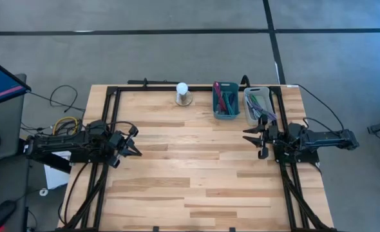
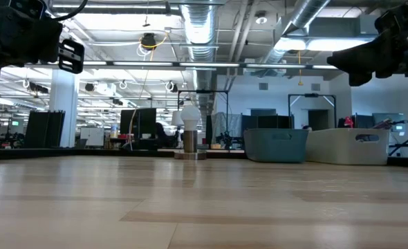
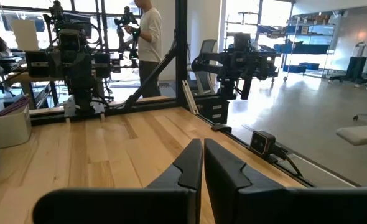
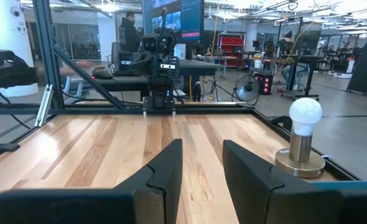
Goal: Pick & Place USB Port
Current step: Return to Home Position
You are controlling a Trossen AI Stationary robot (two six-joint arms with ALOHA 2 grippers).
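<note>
Cables: I am seeing purple and green cables [image 1: 265, 109] lying inside the gray bin [image 2: 346, 146], at about 1 o'clock from the middle of the table [image 1: 190, 174], against the far edge.
Long axis: they are running along the bin's length, roughly 12 to 6 in the high view. I cannot tell which way the plugs are pointing.
Teal bin [image 2: 276, 145]: it is sitting just beside the gray bin on its 9 o'clock side, holding teal-bin cables [image 1: 223, 100], red and green, also running 12 to 6.
Left gripper [image 1: 135, 143]: it is hovering above the table at 9 o'clock, near that edge and pointing toward 3. Its fingers are sitting almost together, with only a thin slit between them.
Right gripper [image 1: 248, 137]: it is hovering at 3 o'clock, just to the 6 o'clock side of the gray bin and pointing toward 9. Its fingers are standing apart.
Lamp [image 1: 183, 94]: it is standing upright at 12 o'clock, near the teal bin's 9 o'clock side but not touching it.
Edges: a black rail [image 1: 114, 122] is framing the far, 9 and 3 o'clock sides, and the bins and lamp are lining up along the far one.
Open room: bare wood is stretching between the two grippers and down to the 6 o'clock edge.
Count: I am counting two bins, one lamp and two grippers. The cables are overlapping too much to number.
Beyond: a person [image 3: 149, 31] is standing past the table in the left wrist view.
</note>
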